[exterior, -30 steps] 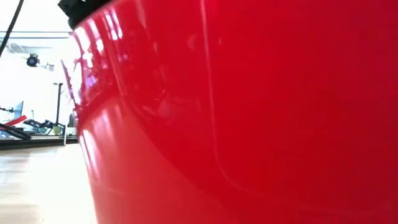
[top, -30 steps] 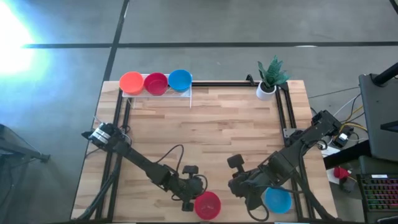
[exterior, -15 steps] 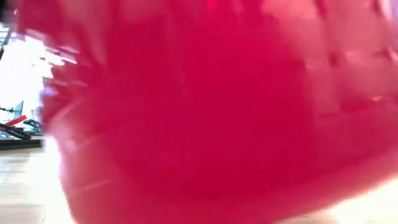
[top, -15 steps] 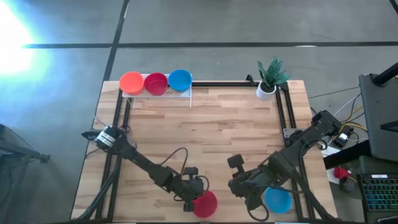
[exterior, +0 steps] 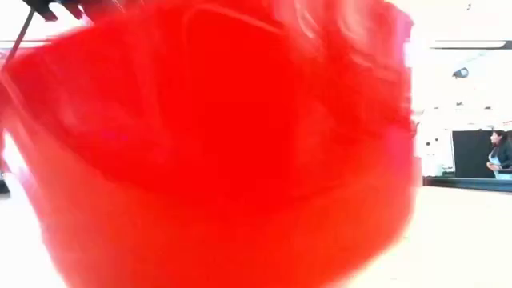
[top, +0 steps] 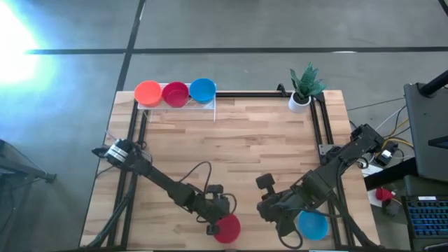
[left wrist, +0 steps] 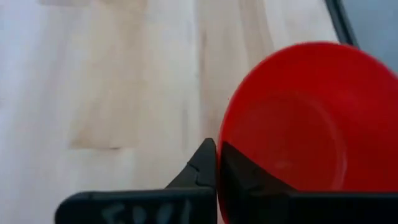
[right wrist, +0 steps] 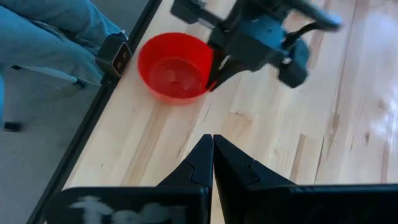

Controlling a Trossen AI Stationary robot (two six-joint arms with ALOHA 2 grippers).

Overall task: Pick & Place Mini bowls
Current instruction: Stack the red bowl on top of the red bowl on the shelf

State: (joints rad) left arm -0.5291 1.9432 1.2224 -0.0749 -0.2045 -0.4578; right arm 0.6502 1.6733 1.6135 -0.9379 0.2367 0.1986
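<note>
A crimson red mini bowl [top: 227, 229] sits near the table's near edge, with my left gripper [top: 218, 218] shut on it. It also fills the low view [exterior: 208, 160]. Whether its base is on the wood I cannot tell. A blue mini bowl [top: 313, 224] stands on the table beside my right arm. My right gripper [top: 266, 210] hovers shut and bare between the two bowls; its wrist view [right wrist: 212, 146] looks at the red bowl [right wrist: 177, 65]. Orange [top: 148, 92], red [top: 175, 93] and blue [top: 202, 89] bowls rest on a rack at the far left. My left gripper pinches the red bowl's rim [left wrist: 225, 149] on the side toward the table's left, one finger [left wrist: 202, 165] outside the wall and one inside. The fingers slant in from the far left. The bowl stays upright, mouth up.
The white wire-mesh rack [top: 175, 103] stands at the far left corner, and a small white pot with a green plant [top: 304, 87] at the far right. Bare wood lies across the middle. A person's blue trouser legs [right wrist: 56, 37] are just past the near edge; another person [exterior: 500, 156] is far off.
My left gripper has shut on the red bowl's rim, and the bowl has shifted a little toward the table's left, along the near edge. In the low view the bowl has slid leftward and uncovered the room on the right.
</note>
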